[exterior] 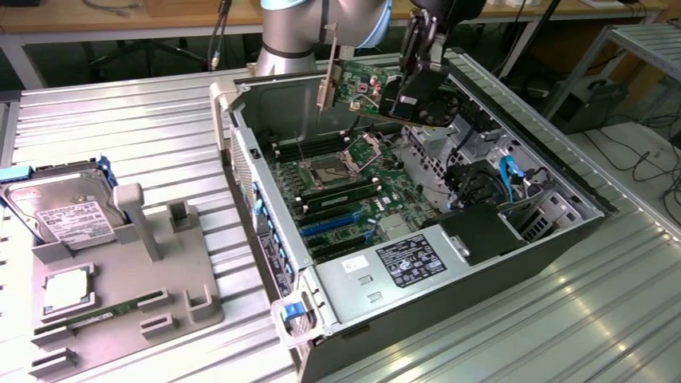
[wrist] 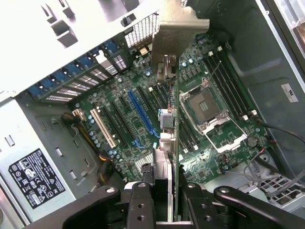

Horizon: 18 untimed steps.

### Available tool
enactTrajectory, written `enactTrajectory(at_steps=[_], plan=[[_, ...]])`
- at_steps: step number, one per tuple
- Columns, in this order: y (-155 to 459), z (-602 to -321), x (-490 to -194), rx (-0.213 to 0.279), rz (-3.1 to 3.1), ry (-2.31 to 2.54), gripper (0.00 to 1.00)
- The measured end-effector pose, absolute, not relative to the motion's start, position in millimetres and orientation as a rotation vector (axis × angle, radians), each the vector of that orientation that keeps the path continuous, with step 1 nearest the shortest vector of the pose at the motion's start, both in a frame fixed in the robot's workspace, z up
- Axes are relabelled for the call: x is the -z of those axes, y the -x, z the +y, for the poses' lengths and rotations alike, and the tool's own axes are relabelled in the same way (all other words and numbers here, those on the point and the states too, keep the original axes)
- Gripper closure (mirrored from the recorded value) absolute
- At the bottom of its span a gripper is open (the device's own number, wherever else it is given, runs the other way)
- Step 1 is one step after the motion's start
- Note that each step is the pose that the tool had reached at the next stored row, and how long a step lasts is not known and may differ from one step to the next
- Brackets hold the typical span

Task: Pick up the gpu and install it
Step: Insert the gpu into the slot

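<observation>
Wrist view: we note jaws pinching the gpu (wrist: 169,119) edge-on, long axis running away from them, above the motherboard (wrist: 209,162).

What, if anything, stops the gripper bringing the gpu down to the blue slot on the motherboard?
Probably nothing, so likely yes: the gripper holds the gpu above the open case, and no cable or card lies over the blue slot.
</observation>
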<state>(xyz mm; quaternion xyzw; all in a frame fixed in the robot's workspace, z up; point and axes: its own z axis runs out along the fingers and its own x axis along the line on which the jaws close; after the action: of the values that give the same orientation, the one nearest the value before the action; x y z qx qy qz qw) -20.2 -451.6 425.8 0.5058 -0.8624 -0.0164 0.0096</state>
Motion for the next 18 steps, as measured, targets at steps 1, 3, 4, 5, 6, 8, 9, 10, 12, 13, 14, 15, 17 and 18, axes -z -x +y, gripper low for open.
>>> enactTrajectory(at_steps=[1, 3, 4, 5, 6, 8, 9, 10, 12, 13, 14, 15, 17, 18], plan=[[20.2, -451.7, -425.8, 0.051, -2.683, -1.596, 0.72], [20.2, -451.6, -425.8, 0.051, -2.67, -1.617, 0.72], [20.2, -451.7, -425.7, 0.051, -2.662, -1.63, 0.72], [20.2, -451.7, -425.7, 0.05, -2.654, -1.642, 0.72], [20.2, -451.6, -425.7, 0.05, -2.646, -1.654, 0.72], [20.2, -451.7, -425.6, 0.05, -2.63, -1.681, 0.72], [20.2, -451.7, -425.5, 0.05, -2.614, -1.705, 0.72], [20.2, -451.7, -425.4, 0.049, -2.6, -1.724, 0.72], [20.2, -451.7, -425.2, 0.049, -2.566, -1.775, 0.72], [20.2, -451.7, -425.2, 0.049, -2.557, -1.787, 0.72], [20.2, -451.7, -425.2, 0.048, -2.547, -1.801, 0.72], [20.2, -451.6, -425.0, 0.048, -2.532, -1.821, 0.72], [20.2, -451.7, -424.7, 0.048, -2.506, -1.856, 0.72], [20.2, -451.7, -424.5, 0.047, -2.493, -1.873, 0.72]])
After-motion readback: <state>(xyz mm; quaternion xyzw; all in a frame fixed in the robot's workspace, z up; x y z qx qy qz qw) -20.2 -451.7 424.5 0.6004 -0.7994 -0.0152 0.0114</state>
